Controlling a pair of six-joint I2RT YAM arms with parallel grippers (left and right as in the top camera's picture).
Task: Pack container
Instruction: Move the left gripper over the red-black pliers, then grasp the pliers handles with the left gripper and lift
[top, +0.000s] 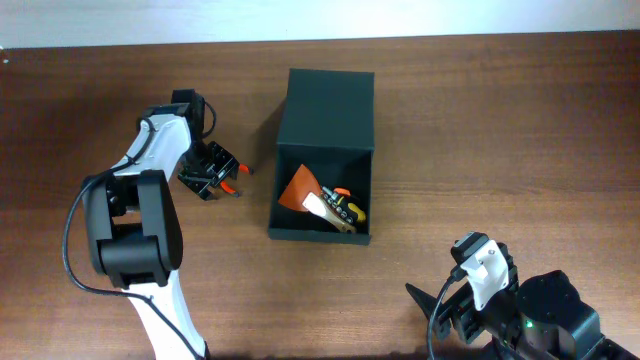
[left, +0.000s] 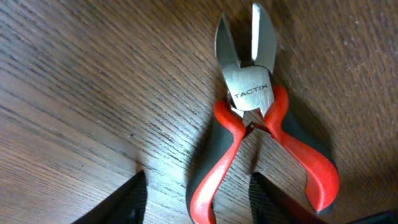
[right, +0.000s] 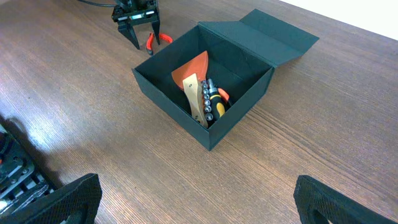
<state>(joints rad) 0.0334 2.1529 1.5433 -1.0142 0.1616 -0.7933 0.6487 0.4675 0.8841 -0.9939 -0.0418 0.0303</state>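
Left end effector (left: 196, 186) hangs with its fingers half open over red-handled cutters (left: 252, 93) lying on the wooden worktop (top: 500, 130). Right end effector (right: 199, 205) is wide and empty. Dark green container (top: 320, 236) sits mid-worktop, lid folded back, holding an orange scraper (top: 300, 187) and other tools.

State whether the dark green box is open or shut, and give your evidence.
Open. The container has its flap lid swung back behind it, and an orange scraper shows inside.
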